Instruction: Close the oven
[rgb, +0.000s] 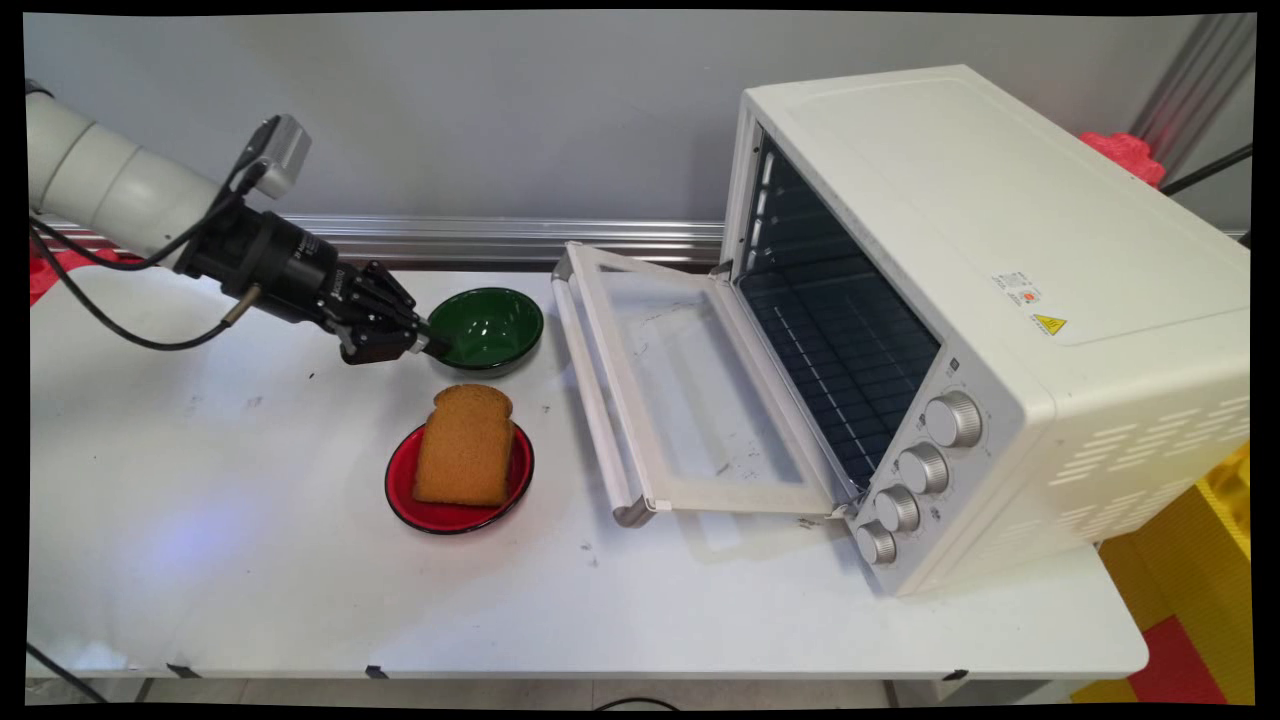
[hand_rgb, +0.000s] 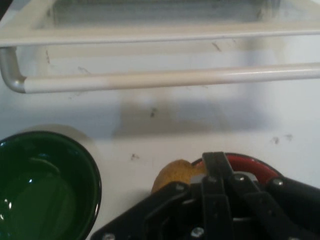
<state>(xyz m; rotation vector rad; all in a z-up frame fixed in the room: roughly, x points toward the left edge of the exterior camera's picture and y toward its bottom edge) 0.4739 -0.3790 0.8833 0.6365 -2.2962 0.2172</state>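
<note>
White table (rgb: 250, 560): my gripper (rgb: 432, 347) hangs beside green bowl (rgb: 490, 328), above toast (rgb: 465, 445) on red plate (rgb: 420, 512); finger state can't tell, oven (rgb: 1000, 300) door (rgb: 690, 395) open flat toward me

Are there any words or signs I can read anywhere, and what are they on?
No words can be read.
Yellow triangle warning sign: on top of the white oven; its symbol is too small to make out.
White sticker beside it: print too small to read.
Claw: white lettering on its wrist is too small to read.
</note>
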